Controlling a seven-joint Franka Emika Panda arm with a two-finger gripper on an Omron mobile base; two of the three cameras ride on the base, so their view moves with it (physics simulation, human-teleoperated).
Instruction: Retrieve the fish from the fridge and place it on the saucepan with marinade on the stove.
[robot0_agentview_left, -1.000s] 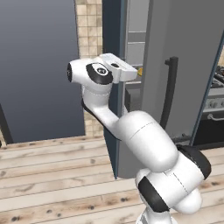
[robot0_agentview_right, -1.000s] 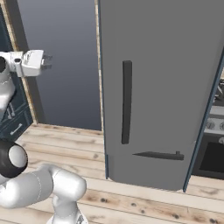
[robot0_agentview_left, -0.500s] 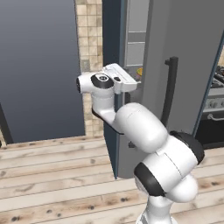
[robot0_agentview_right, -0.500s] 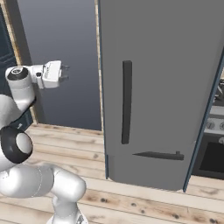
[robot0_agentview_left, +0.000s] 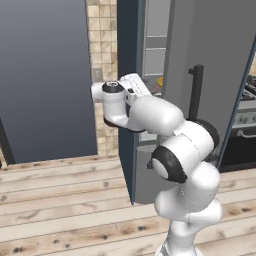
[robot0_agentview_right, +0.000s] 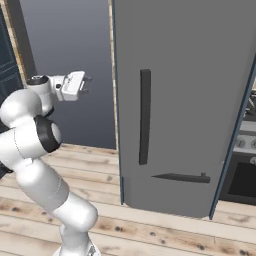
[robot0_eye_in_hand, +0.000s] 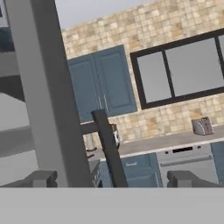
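A: How do the jaws (robot0_eye_in_hand: 112, 178) stand?

B: Spread as wide as they go, with nothing between them. In the hand view the two dark fingertips (robot0_eye_in_hand: 40, 178) rise far apart at the bottom, and the grey door edge (robot0_eye_in_hand: 46, 94) runs between them, untouched.

A: Where is the hand in the room?

B: In the right base view the jaws (robot0_agentview_right: 86, 84) sit just left of the fridge (robot0_agentview_right: 185, 100), level with the top of its dark handle (robot0_agentview_right: 144, 117) and apart from it. In the left base view the hand (robot0_agentview_left: 135, 87) is at the opening between the dark blue side (robot0_agentview_left: 128, 75) and the door, in front of the pale shelves (robot0_agentview_left: 154, 50).

A: And the door?

B: Ajar. A small yellow-orange thing (robot0_agentview_left: 159, 81) shows inside, too small to name.

A: The fish?

B: I cannot tell where it lies.

A: The stove?

B: To the right of the fridge; its silver front (robot0_agentview_left: 246, 117) with knobs shows at the edge. The saucepan I cannot make out.

A: Beyond the jaws?

B: A tiled wall, blue cupboards (robot0_eye_in_hand: 103, 83), a dark-framed window (robot0_eye_in_hand: 179, 68) and a toaster (robot0_eye_in_hand: 202, 126) on a worktop (robot0_eye_in_hand: 166, 141).
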